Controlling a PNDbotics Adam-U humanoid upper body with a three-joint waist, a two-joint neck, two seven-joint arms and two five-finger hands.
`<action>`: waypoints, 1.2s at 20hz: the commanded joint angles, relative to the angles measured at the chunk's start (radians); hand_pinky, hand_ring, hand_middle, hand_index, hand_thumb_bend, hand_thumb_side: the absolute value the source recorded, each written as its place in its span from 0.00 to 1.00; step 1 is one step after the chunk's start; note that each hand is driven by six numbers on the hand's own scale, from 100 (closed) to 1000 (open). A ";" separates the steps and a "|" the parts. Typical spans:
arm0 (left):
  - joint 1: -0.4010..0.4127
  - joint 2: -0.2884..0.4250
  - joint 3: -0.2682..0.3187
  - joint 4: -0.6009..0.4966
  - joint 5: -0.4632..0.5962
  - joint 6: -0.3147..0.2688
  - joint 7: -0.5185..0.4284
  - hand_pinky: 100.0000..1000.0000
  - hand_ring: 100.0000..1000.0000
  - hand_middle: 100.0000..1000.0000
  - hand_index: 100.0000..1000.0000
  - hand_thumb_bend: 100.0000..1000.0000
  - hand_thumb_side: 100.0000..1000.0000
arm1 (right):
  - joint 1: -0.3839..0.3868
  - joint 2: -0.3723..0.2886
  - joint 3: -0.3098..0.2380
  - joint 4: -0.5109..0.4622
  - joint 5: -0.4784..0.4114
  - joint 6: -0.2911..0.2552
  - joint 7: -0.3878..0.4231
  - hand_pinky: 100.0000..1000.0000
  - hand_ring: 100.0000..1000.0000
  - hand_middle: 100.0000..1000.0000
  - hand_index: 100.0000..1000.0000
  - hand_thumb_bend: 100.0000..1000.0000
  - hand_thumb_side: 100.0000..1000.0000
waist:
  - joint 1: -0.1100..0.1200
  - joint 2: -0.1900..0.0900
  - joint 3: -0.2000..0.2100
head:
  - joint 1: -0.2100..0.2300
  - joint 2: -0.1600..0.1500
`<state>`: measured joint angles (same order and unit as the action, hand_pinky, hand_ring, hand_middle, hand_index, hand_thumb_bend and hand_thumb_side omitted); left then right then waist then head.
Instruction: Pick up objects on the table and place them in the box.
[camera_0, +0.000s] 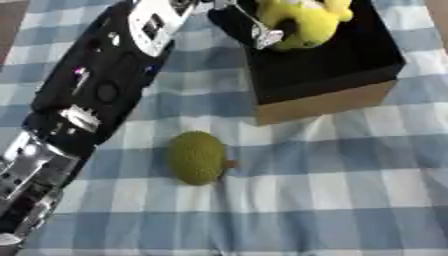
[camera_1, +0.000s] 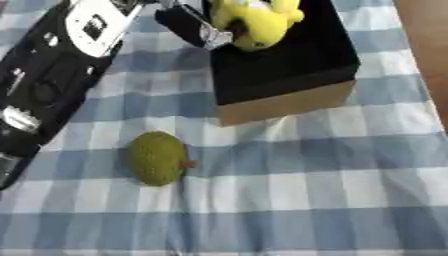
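A yellow soft toy (camera_0: 311, 22) hangs in the open top of a cardboard box (camera_0: 324, 102) with a black inside, at the upper right. My left hand (camera_0: 241, 22) reaches it from the left, fingers (camera_0: 267, 37) curled against the toy's near side. The left arm (camera_0: 96, 85) runs diagonally from the lower left corner up to the box. A green bumpy oval fruit (camera_0: 196, 157) with a small brown stem lies alone on the cloth in front of the box. No view shows the right hand.
A blue and white checked cloth (camera_0: 332, 200) covers the table. The table's right edge, with brown floor (camera_1: 429, 50) beyond it, shows in the right eye view.
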<state>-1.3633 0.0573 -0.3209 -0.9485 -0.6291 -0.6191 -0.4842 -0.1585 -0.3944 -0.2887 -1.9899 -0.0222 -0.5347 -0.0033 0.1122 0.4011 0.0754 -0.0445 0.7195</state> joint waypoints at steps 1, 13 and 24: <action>-0.017 -0.020 0.023 0.011 -0.050 -0.013 0.023 0.55 0.63 0.50 0.66 0.00 0.17 | -0.009 -0.014 -0.006 -0.010 -0.010 0.005 -0.009 0.96 1.00 0.34 0.99 0.00 0.41 | -0.005 -0.032 -0.002 | 0.006 -0.011; -0.006 -0.015 0.034 0.005 -0.232 0.007 0.172 0.83 0.88 0.81 0.92 0.27 0.46 | -0.011 -0.016 -0.009 -0.010 -0.009 0.009 -0.019 0.96 1.00 0.34 0.99 0.00 0.41 | -0.004 -0.032 -0.001 | 0.002 -0.012; 0.033 0.022 0.091 -0.072 -0.251 0.002 0.292 0.77 0.84 0.77 0.89 0.00 0.36 | -0.009 -0.020 -0.012 -0.010 -0.008 0.010 -0.026 0.96 1.00 0.35 0.99 0.00 0.41 | -0.001 -0.034 0.008 | -0.008 -0.010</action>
<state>-1.3146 0.0445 -0.2471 -0.9834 -0.8972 -0.6184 -0.2063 -0.1630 -0.3942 -0.2918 -1.9899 -0.0283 -0.5240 -0.0243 0.1122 0.4011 0.0829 -0.0489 0.7167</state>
